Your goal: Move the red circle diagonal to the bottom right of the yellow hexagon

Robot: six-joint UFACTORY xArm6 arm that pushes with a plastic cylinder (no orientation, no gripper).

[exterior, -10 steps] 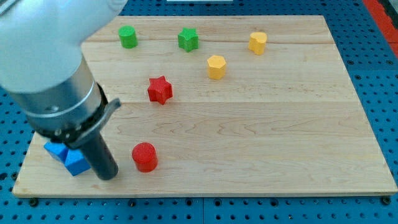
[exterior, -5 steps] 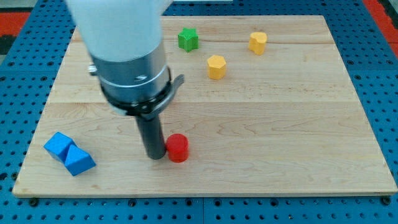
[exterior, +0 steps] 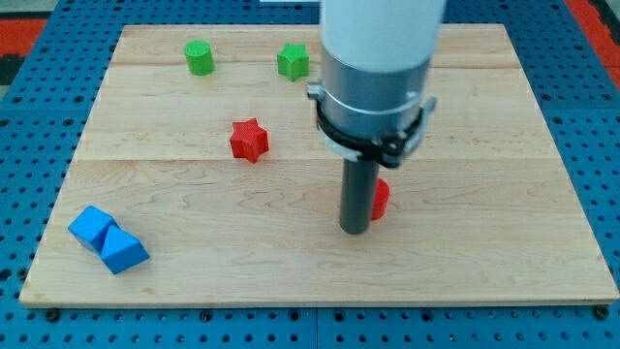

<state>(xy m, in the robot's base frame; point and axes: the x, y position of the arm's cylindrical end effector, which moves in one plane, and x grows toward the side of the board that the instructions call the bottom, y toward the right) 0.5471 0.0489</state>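
Red circle [exterior: 380, 199] mostly hidden behind rod, touching my tip [exterior: 355, 231] on view's right, mid tabletop [exterior: 484, 194]. Tip set low-left of it, likely for shoving up-right. Yellow hexagon hidden behind arm. No gripper fitted.

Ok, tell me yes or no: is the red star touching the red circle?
No, the red star sits apart toward the view's left, while the red circle is beside my tip.
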